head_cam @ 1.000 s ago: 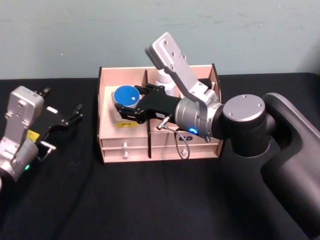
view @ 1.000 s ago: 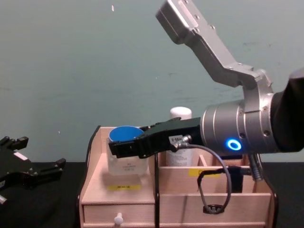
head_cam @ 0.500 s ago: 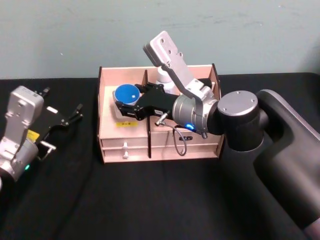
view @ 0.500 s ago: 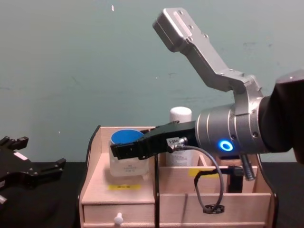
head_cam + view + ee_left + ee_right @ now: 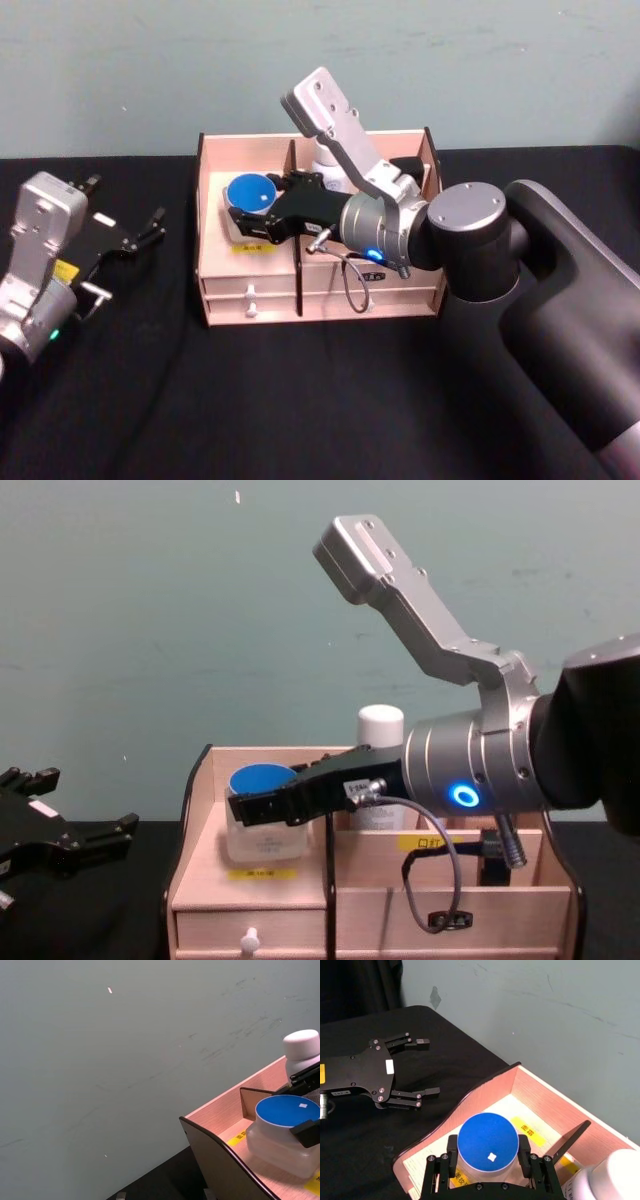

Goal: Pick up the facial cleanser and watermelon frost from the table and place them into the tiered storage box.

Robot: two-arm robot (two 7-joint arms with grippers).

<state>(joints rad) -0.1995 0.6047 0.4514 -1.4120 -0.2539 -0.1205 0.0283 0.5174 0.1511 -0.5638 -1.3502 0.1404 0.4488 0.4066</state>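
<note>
Right tool [image 5: 485,1160] grasps the blue-lidded jar [image 5: 487,1144], lowering it into the tiered storage box [image 5: 215,270] mid-frame; next, release. Left tool [image 5: 125,238], at left, rests spread.

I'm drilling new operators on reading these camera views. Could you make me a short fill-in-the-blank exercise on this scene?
1. The jar between the right gripper's fingers has a ____ lid.
2. That jar is in the storage box's ____ section, by the robot's own sides.
3. Behind the divider stands a bottle with a ____ cap.
4. The left gripper hovers over the ____ tablecloth.

Missing words: blue; left; white; black
</note>
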